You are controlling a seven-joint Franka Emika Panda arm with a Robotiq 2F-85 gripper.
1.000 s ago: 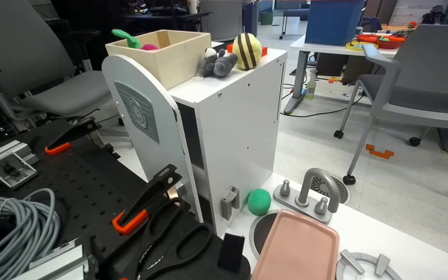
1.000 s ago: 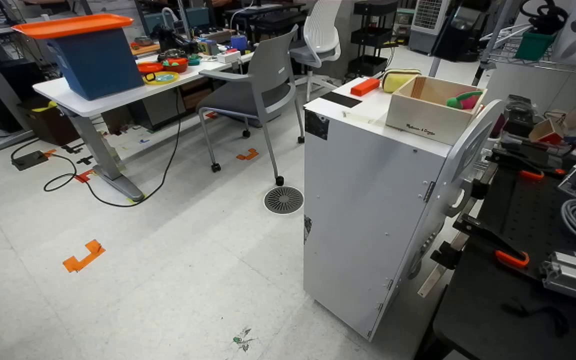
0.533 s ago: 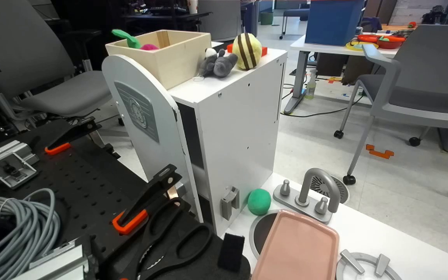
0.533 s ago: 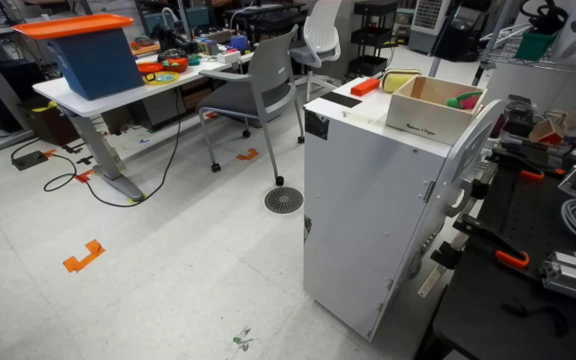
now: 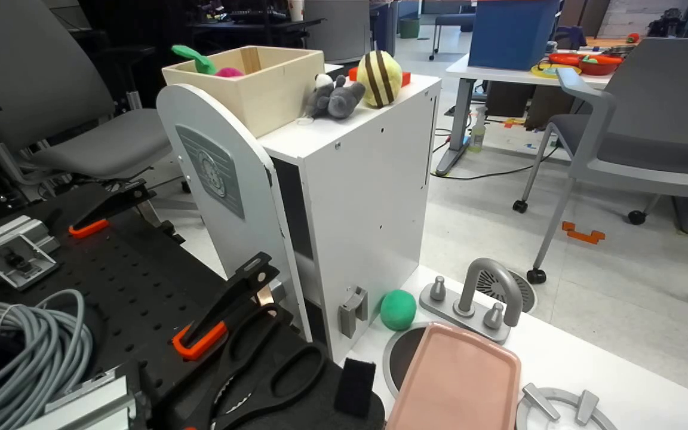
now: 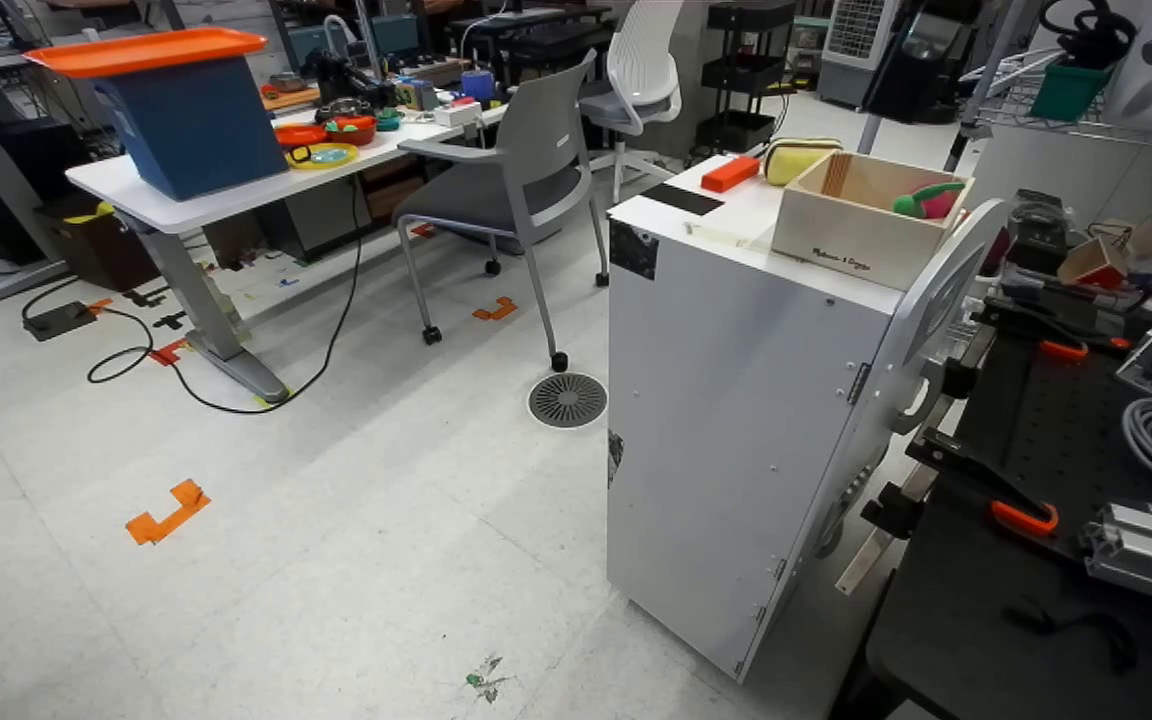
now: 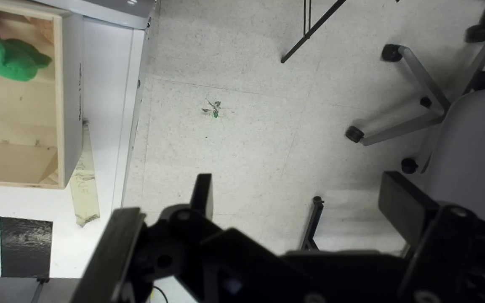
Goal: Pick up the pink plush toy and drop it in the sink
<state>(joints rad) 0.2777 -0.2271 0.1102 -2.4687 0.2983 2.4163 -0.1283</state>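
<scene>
The pink plush toy (image 5: 229, 72) lies inside a pale wooden open-topped box, its green part sticking above the rim. It also shows in the other exterior picture (image 6: 939, 206), and its green part shows at the upper left of the wrist view (image 7: 15, 59). The sink (image 5: 402, 353) is a round grey-rimmed basin beside a grey faucet, low on the white counter; a pink tray covers much of it. My gripper (image 7: 297, 189) is open and empty in the wrist view, with floor beneath it, to the right of the box. It is out of the first exterior view but shows near the top of the second.
The wooden box (image 5: 278, 95) stands on a tall white cabinet (image 5: 368, 197). Beside it are a grey plush (image 5: 338, 98), a striped yellow plush (image 5: 379, 79) and a red block (image 6: 731, 173). A green ball (image 5: 398, 310) and the pink tray (image 5: 457, 382) are at the sink.
</scene>
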